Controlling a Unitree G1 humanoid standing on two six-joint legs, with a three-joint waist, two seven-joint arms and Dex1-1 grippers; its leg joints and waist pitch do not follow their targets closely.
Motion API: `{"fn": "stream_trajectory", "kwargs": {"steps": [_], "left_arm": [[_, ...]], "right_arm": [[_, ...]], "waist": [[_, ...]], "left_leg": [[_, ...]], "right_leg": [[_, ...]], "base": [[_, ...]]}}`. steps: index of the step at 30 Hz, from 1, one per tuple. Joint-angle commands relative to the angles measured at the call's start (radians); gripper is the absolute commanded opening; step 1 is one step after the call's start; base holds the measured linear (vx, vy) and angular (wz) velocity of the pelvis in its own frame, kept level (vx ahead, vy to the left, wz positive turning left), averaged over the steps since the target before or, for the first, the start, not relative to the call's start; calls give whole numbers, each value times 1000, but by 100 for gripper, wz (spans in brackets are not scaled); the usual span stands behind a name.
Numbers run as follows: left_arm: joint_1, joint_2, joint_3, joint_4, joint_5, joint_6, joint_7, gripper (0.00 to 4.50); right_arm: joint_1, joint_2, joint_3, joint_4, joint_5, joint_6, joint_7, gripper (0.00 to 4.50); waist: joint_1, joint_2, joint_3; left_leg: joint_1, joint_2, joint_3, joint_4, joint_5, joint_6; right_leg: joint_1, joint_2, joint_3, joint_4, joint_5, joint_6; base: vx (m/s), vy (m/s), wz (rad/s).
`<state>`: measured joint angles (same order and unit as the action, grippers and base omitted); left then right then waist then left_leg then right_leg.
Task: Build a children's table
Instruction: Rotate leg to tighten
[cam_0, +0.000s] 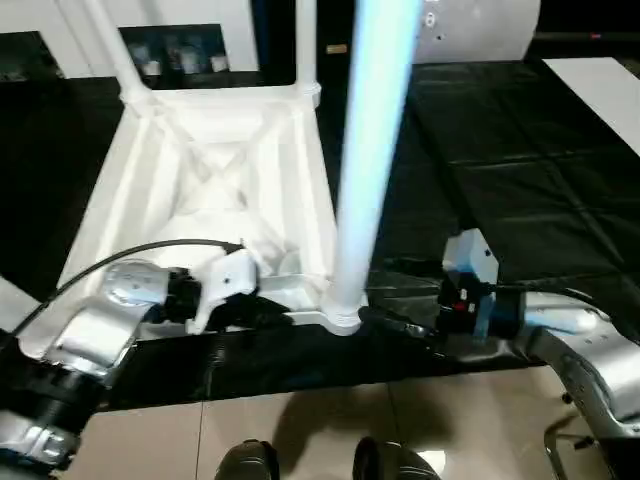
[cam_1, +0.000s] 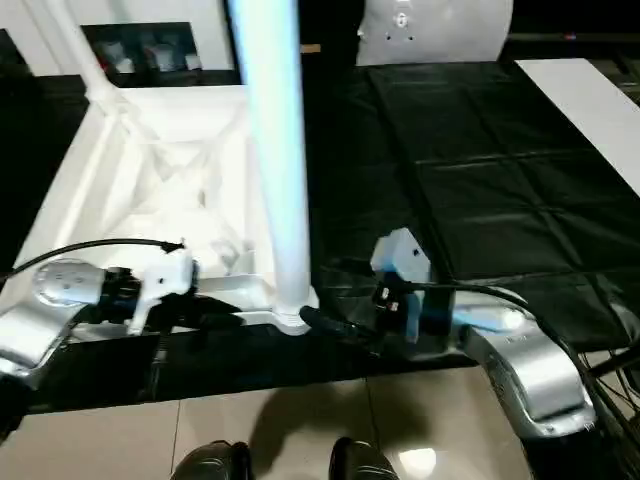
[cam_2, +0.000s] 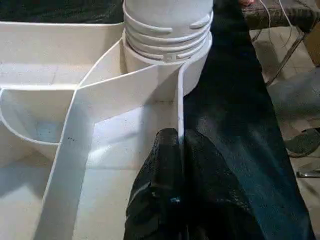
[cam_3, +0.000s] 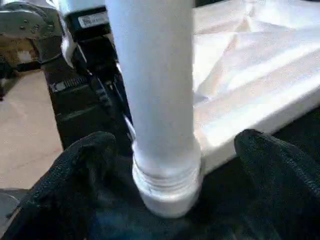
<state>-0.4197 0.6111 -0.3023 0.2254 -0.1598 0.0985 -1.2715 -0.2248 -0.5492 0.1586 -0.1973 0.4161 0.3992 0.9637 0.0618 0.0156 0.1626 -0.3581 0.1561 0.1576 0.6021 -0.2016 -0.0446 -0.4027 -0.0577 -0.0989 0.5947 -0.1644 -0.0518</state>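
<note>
Tabletop rim (cam_2: 178, 107) pinched in L hand (cam_2: 178, 150); R hand (cam_3: 170, 165) wide around leg (cam_3: 155, 75).

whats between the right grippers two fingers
The near table leg stands between the open right gripper's fingers, untouched, in the right wrist view.

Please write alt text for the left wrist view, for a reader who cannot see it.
The left gripper is shut on a thin upright rib of the white table top. Beyond it, a leg with a threaded end stands in the corner socket, over a black mat.
</note>
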Motion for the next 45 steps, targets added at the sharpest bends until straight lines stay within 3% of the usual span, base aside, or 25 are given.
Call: {"fn": "stream_trajectory", "kwargs": {"steps": [1,4,7,11,13,14,17,21,24,30,35,37,38,39,40,42,45], "left_arm": [[-15,-30,-44,-16,-20,-38,-61,3],[-27,-41,-65,-4,-12,-65,-93,0],[-42,-53,-80,3,-8,-77,-122,0],[-56,-57,-92,4,-3,-84,-148,0],[-63,-55,-102,9,2,-93,-163,0],[-67,-54,-104,13,6,-99,-172,0],[-83,-51,-109,41,24,-117,-184,0],[-95,-47,-111,62,40,-124,-183,0],[-99,-44,-107,70,43,-124,-182,0],[-97,-65,-76,81,32,-67,-131,0],[-98,-108,-26,75,40,42,21,0],[-105,-156,14,48,21,144,118,0],[-105,-156,14,48,21,144,118,0],[-110,-177,26,37,20,173,154,0],[-110,-180,27,36,20,175,158,0],[-137,-290,57,26,53,265,344,0],[-152,-345,68,32,70,295,434,0]], "right_arm": [[-20,4,17,43,-6,-35,61,450],[-55,11,32,98,5,-60,129,423],[-90,7,54,148,6,-78,196,397],[-120,0,77,199,0,-102,259,375],[-136,-3,84,224,0,-112,292,341],[-145,-5,88,238,0,-119,316,336],[-173,-15,105,273,-2,-120,383,308],[-191,-17,118,300,-8,-130,417,278],[-200,-15,123,310,-8,-131,436,243],[-193,-2,116,301,12,-101,440,209],[-150,41,79,256,45,-30,321,206],[-128,91,60,246,12,-22,196,206],[-128,91,60,246,12,-22,196,206],[-123,110,56,245,-7,-18,148,206],[-122,113,55,245,-9,-18,143,206],[-110,214,48,227,-100,32,-95,205],[-110,277,39,223,-121,68,-208,203]], "waist": [[-1,3,-87],[1,2,-93],[4,-4,-93],[19,-2,-91],[23,-2,-91],[22,-8,-91],[24,-4,-91],[24,-6,-92],[23,-5,-95],[23,-4,-94],[23,-2,-89],[18,-5,-87],[18,-5,-86],[9,-11,-83],[9,-11,-83],[-16,-9,-80],[-27,-9,-81]], "left_leg": [[6,73,-24,-72,-119,81],[2,76,-23,-69,-85,100],[0,75,-20,-68,-79,115],[4,79,-19,-68,-87,110],[6,81,-20,-70,-91,105],[3,80,-20,-70,-92,106],[1,79,-20,-69,-88,110],[0,77,-20,-68,-87,111],[-2,78,-21,-67,-66,117],[-1,80,-20,-68,-80,110],[-1,77,-21,-69,-104,93],[-1,71,-21,-70,-115,82],[0,70,-22,-70,-120,79],[-11,62,-23,-71,-116,74],[-11,62,-23,-71,-116,74],[-9,58,-23,-70,-113,65],[-10,50,-23,-67,-100,70]], "right_leg": [[56,-105,75,-81,-343,-165],[59,-105,75,-69,-238,-205],[60,-105,75,-66,-217,-218],[57,-107,75,-70,-265,-209],[56,-107,75,-69,-265,-207],[58,-107,75,-69,-265,-206],[59,-109,74,-70,-275,-202],[60,-110,74,-71,-285,-196],[61,-108,72,-66,-254,-205],[59,-107,72,-69,-271,-209],[59,-109,72,-76,-330,-194],[59,-108,69,-87,-396,-167],[58,-109,68,-89,-418,-159],[65,-107,63,-94,-465,-126],[65,-107,63,-94,-465,-126],[56,-100,61,-100,-485,-107],[58,-100,59,-105,-502,-87]], "base": [[0,0,0],[0,0,0],[0,0,0],[0,0,0],[0,0,0],[0,0,0],[0,0,0],[0,0,0],[0,0,0],[0,0,0],[0,0,0],[0,0,0],[0,0,0],[0,0,0],[0,0,0],[0,0,0],[0,0,0]]}}
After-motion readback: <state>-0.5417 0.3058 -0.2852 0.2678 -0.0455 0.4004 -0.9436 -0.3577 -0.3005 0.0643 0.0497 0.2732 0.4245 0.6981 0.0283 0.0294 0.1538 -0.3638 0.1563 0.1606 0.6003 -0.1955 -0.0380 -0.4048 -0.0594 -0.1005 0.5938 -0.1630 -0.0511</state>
